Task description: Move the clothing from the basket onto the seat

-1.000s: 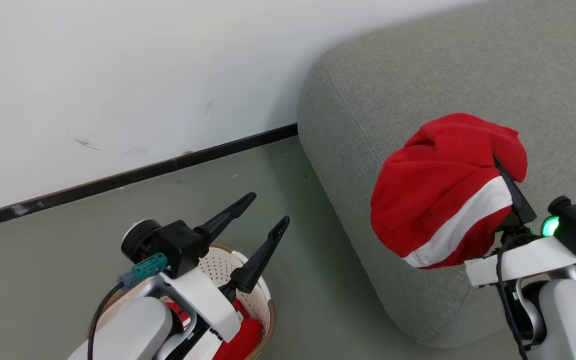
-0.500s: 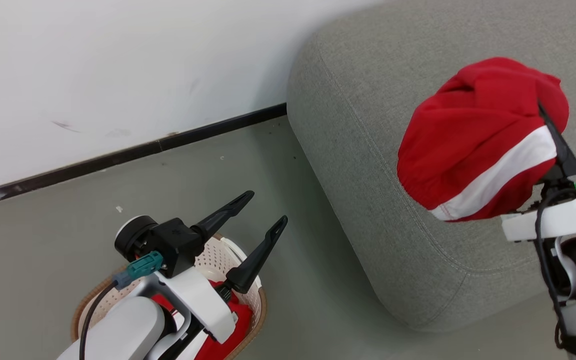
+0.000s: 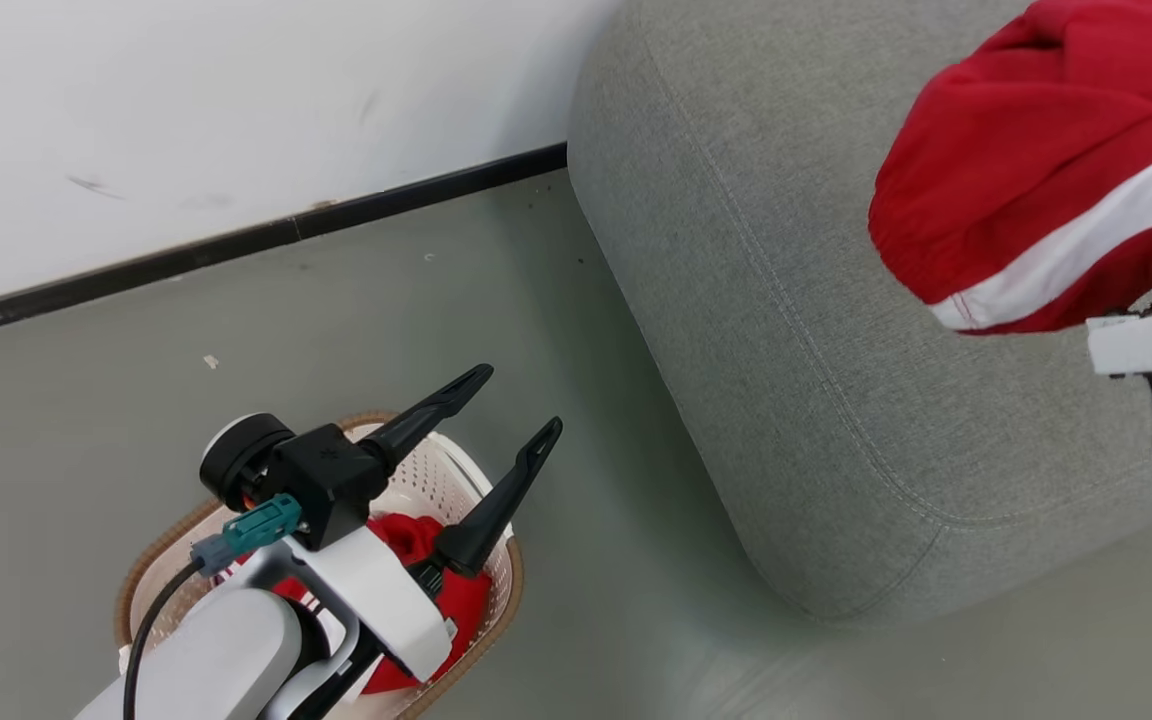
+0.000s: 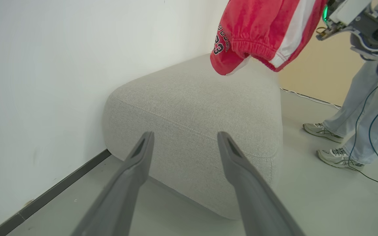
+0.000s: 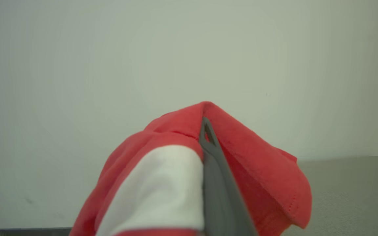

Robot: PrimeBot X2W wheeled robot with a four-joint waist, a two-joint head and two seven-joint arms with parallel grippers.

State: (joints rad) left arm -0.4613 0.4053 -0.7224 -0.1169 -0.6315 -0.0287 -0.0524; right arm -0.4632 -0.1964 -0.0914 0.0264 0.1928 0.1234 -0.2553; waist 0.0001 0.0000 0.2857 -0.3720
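- The right claw (image 5: 205, 123) is pressed together on one red garment (image 3: 1026, 170) with a white band. The cloth lies over both fingers and hangs below the claw, above the seat (image 3: 786, 330). It seems to hang free of the cushion.
- The left claw (image 3: 514, 402) has its fingers wide apart and holds nothing. Just under and behind it stands the basket (image 3: 436, 480) on the floor (image 3: 336, 330), with the second red garment (image 3: 456, 590) inside.
- First danger: when the right claw opens, the garment may not fall. The fabric is wrapped around the fingers, and its elastic hem could stay hooked on one of them.
- Second danger: the garment could land too close to the rounded corner of the seat, which lies to the left of the right claw. Soft cloth on a curved edge slides easily, so part of it may pull the rest down to the floor.
- Third danger: the pinch seems to be on a fold close to the fingertips. I judge that a quick swing could let the cloth slip out before it is over the middle of the cushion.
- A person's shoes (image 4: 326, 131) and a loose cable (image 4: 376, 147) are beyond the seat, well apart from both claws, so I expect little trouble there.
- I judge the task about half done, because one garment waits in the basket.
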